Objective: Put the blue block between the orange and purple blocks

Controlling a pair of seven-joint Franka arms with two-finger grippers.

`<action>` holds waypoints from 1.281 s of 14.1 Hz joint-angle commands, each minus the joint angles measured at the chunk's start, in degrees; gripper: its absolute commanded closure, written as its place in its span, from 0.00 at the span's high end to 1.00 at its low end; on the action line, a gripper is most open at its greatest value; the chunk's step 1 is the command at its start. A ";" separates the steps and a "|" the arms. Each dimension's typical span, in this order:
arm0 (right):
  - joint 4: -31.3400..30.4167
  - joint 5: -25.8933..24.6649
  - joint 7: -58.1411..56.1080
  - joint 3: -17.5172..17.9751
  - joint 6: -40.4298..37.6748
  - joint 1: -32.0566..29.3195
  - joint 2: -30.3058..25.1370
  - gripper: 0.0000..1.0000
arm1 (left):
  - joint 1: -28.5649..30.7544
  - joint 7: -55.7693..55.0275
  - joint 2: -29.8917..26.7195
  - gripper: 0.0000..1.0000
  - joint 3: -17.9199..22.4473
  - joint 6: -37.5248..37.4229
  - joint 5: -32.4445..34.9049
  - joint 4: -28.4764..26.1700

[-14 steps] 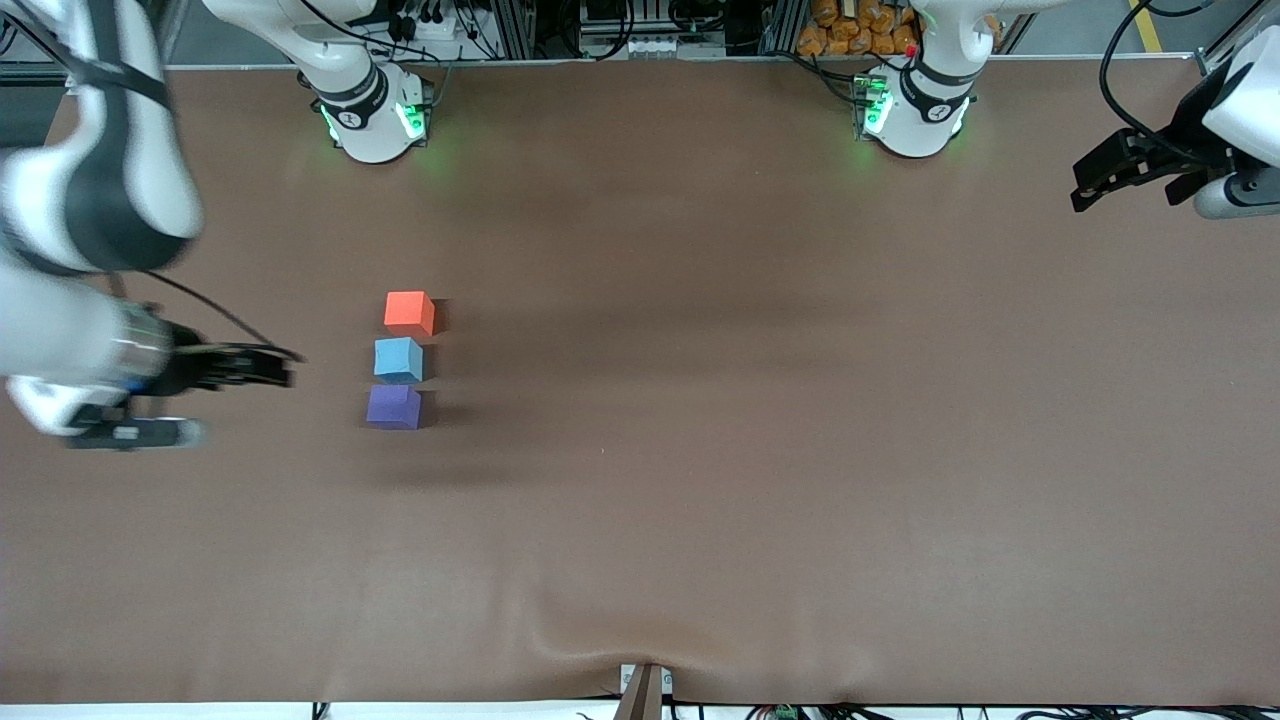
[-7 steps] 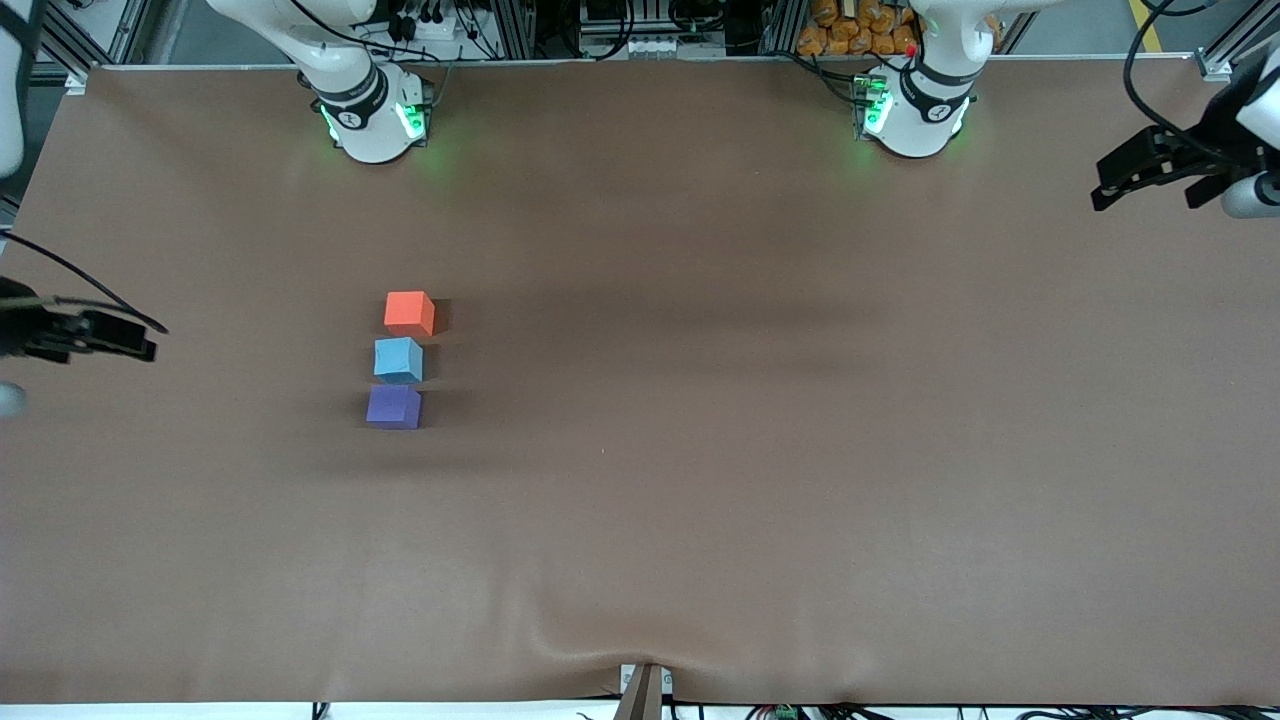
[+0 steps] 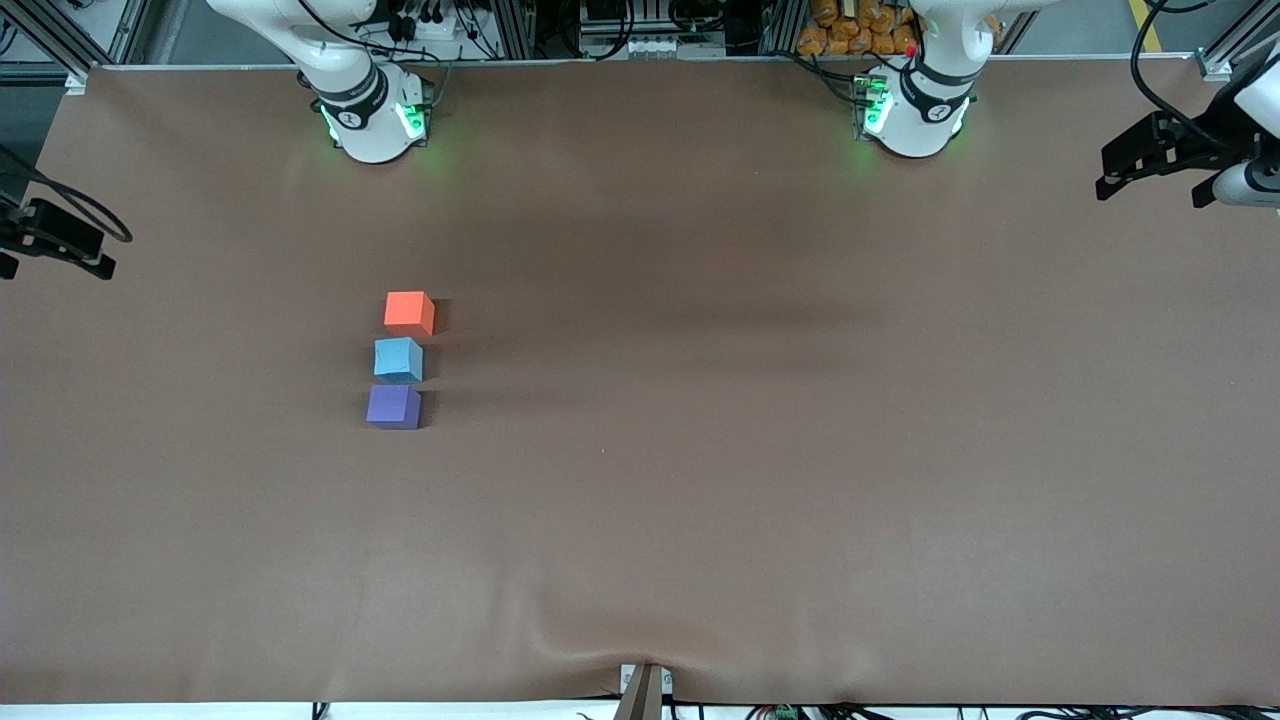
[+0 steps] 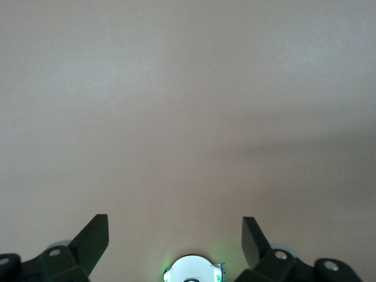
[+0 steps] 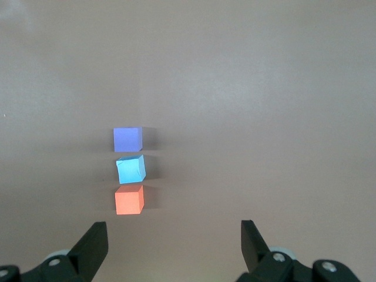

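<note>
The blue block (image 3: 398,360) sits on the table in a short row between the orange block (image 3: 409,312) and the purple block (image 3: 393,407). The orange one is farthest from the front camera and the purple one nearest. The right wrist view shows the same row: purple block (image 5: 127,139), blue block (image 5: 130,168), orange block (image 5: 129,200). My right gripper (image 3: 88,262) hangs open and empty over the table's edge at the right arm's end, well away from the blocks. My left gripper (image 3: 1122,172) is open and empty over the left arm's end of the table.
Brown table cover (image 3: 760,450) spreads around the blocks. The two arm bases (image 3: 372,115) (image 3: 912,110) stand along the table's edge farthest from the front camera. The left wrist view shows only bare cover and the left arm's base (image 4: 194,273).
My right gripper has drawn away from beside the blocks to the right arm's end of the table. The left gripper has drifted slightly outward. The three blocks have not moved.
</note>
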 commanded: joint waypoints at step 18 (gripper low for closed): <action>-7.80 -0.46 -1.50 0.35 4.22 1.34 -5.86 1.00 | -6.44 -2.65 0.64 1.00 0.52 -0.79 1.53 0.17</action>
